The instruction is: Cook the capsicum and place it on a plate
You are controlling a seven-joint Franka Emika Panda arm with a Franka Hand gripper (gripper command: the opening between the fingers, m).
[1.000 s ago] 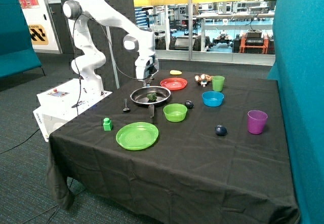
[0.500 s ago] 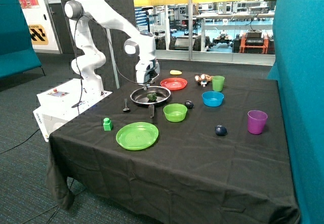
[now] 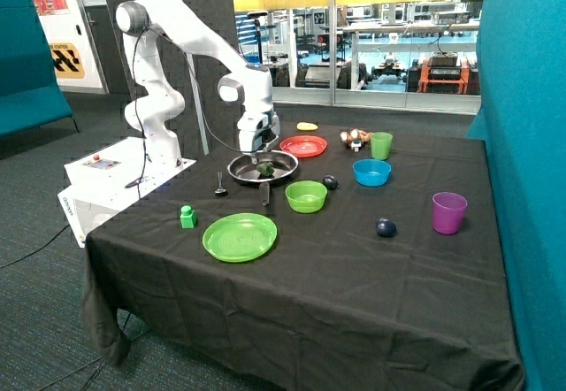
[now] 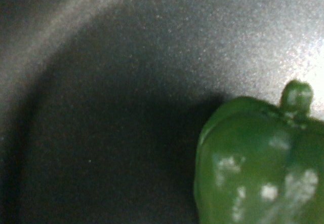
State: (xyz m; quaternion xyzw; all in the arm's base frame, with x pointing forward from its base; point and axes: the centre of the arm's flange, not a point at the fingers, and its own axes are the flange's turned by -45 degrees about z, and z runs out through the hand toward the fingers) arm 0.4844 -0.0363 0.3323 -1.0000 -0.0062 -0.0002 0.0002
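Note:
The dark green capsicum [image 3: 265, 169] lies inside the dark frying pan [image 3: 240, 172] near the back left of the table. In the wrist view the capsicum [image 4: 260, 163], with its short stem, fills one corner against the pan's dark floor [image 4: 111, 107]. My gripper [image 3: 256, 153] hangs just above the pan, close over the capsicum and slightly to its arm-base side. The red-orange plate [image 3: 303, 146] sits just behind the pan, with nothing on it.
A large green plate [image 3: 240, 236] and a green bowl [image 3: 306, 196] sit in front of the pan. A light green cube [image 3: 187, 217], a blue bowl [image 3: 371, 172], green cup [image 3: 381, 145], purple cup [image 3: 448, 212] and two dark blue balls [image 3: 386, 227] stand around.
My gripper has come down toward the pan and now sits close over the capsicum. The capsicum and the other things have not moved.

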